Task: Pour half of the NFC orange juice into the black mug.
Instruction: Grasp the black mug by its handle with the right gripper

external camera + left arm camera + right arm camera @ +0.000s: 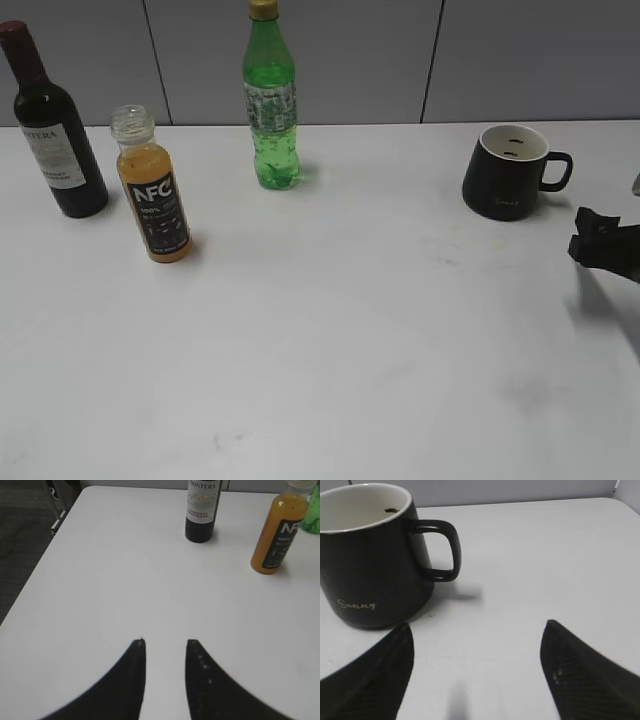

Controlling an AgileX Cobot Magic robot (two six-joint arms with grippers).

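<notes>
Table (330, 340): white and matte, with a few faint grey scuffs toward the near edge; it fills nearly the whole exterior view.
Wall (350, 60): grey panels with thin dark vertical seams, meeting the table's far edge.
Floor (25, 540): dark and carpet-like, seen past the table's left edge in my left wrist view.
NFC orange juice (153, 188): upright at the left of the table, cap off, clear threaded neck above the juice, black label with white "NFC" facing the exterior view.
Wine bottle (52, 130): dark, upright, just to the left of the juice and a little farther back, not touching it.
Green soda bottle (270, 100): upright near the wall, to the right of the juice and well apart from it, yellow cap on.
Black mug (505, 172): upright at the far right of the table, handle pointing right, white inside with a small dark mark; pale lettering "Sunny" near its base.
My left gripper (165, 642): jaws slightly apart with bare table between them, holding nothing; the juice and wine bottle stand well ahead of it.
My right gripper (477, 627): jaws wide apart and empty, low over the table just in front of the mug, near its handle but not touching.
</notes>
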